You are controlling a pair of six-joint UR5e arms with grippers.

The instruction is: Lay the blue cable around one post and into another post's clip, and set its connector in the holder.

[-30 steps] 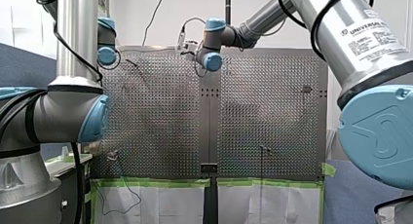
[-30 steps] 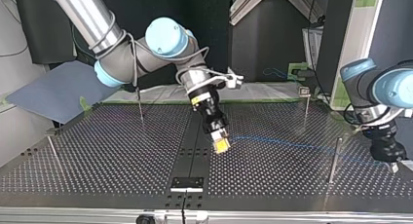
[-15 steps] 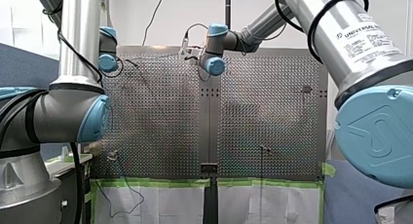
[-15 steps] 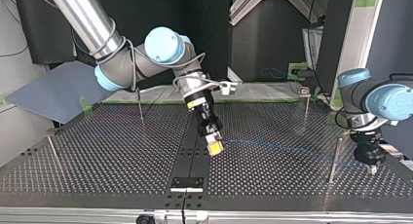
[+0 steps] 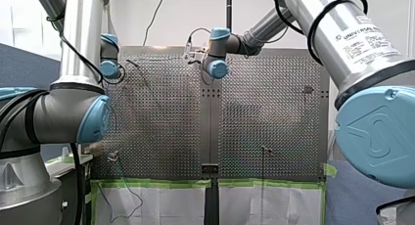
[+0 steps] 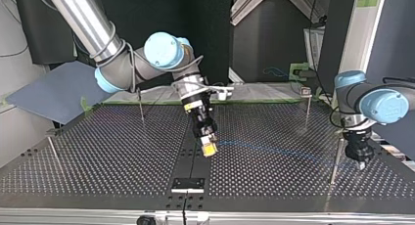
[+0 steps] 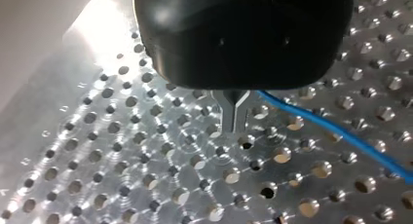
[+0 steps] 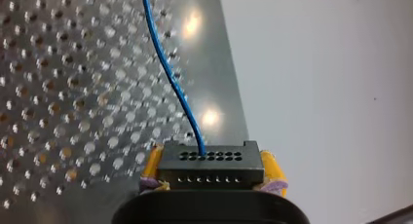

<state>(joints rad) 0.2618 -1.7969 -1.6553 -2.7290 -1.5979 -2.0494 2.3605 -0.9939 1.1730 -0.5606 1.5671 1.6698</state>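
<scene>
Since the cable (image 6: 274, 150) hangs stretched between both grippers, the step in hand, I judge, is carrying it toward a post. That goes well only if the two arms travel together with light tension, so the line neither sags onto the table (image 6: 98, 156) nor tugs the connector (image 8: 210, 168) loose.

Front view: my right arm (image 5: 218, 68) reaches across to twelve o'clock over the table. My left arm (image 5: 110, 68) hangs at ten o'clock, wrist down.

Top view: my right gripper (image 6: 209, 149) tilts down just off centre, between five and six o'clock. My left gripper (image 6: 360, 164) points straight down at four o'clock, just beside a post (image 6: 335, 161). The cable runs between them above the table.

Left wrist view: the metal fingers (image 7: 230, 118) are pinched together, and the cable leaves right at them, seemingly nipped.

Right wrist view: yellow pads (image 8: 272, 168) clamp the connector, and the cable runs ahead from it.
</scene>
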